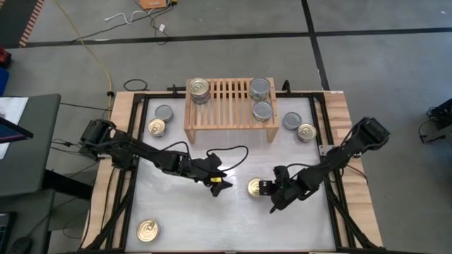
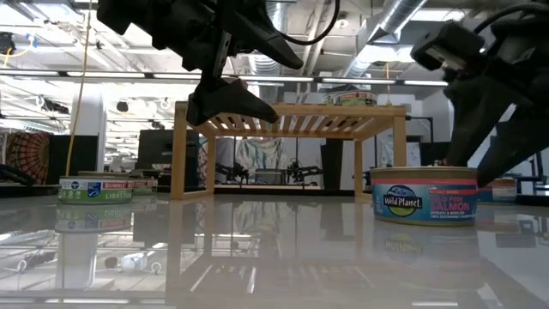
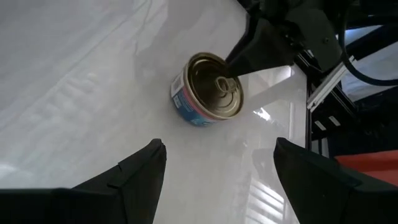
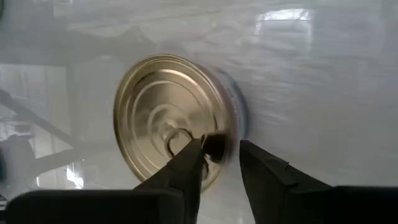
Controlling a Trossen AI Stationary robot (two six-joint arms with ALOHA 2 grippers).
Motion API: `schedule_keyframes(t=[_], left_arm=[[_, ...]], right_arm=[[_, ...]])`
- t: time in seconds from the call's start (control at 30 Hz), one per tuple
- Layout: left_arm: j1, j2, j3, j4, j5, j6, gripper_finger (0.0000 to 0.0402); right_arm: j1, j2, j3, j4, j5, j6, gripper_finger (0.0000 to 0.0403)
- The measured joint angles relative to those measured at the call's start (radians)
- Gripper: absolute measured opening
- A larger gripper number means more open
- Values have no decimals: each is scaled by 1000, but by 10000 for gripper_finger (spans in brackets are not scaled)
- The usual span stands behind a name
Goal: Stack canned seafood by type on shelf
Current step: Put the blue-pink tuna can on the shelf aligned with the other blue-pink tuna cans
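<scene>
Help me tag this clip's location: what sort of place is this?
Probably a robotics lab or workshop. The table stands on a bare grey floor with taped lines and a loose cable, the low view shows exposed ceiling ducts, and another robot arm rig stands behind the shelf.

A glossy white tabletop (image 1: 233, 219) sits in a light-wood border (image 1: 351, 169); grey floor (image 1: 381, 70) surrounds it, crossed by black tape lines (image 1: 212, 39); a yellow cable (image 1: 95, 60) trails at about eleven o'clock; an orange object (image 1: 152, 3) lies at twelve; a dark side desk (image 1: 25, 141) stands at nine.
</scene>
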State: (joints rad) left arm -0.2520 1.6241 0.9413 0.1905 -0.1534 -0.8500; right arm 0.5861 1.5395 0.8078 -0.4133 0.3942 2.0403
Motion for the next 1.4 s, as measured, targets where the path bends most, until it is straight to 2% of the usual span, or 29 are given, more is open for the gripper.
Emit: schedule_keyframes(t=[0.33, 0.53, 0.93, 1.1, 1.2, 1.4], left_arm=[[0, 0, -1, -23, 19, 0, 286], [0, 0, -1, -22, 25, -6, 286], [-2, 0, -1, -21, 77, -221, 286], [-12, 2, -1, -19, 72, -254, 286], [-26, 46, -1, 20, 57, -303, 286], [-42, 201, -3, 166, 53, -500, 286]], right_arm=[[1, 18, 2, 17, 1, -9, 54], [-14, 18, 2, 36, 1, -71, 22], [-26, 18, 1, 48, 8, -86, 20], [-32, 19, 0, 52, 22, -87, 20], [-34, 19, 0, 53, 25, -88, 20], [-32, 19, 0, 63, 26, -88, 20]])
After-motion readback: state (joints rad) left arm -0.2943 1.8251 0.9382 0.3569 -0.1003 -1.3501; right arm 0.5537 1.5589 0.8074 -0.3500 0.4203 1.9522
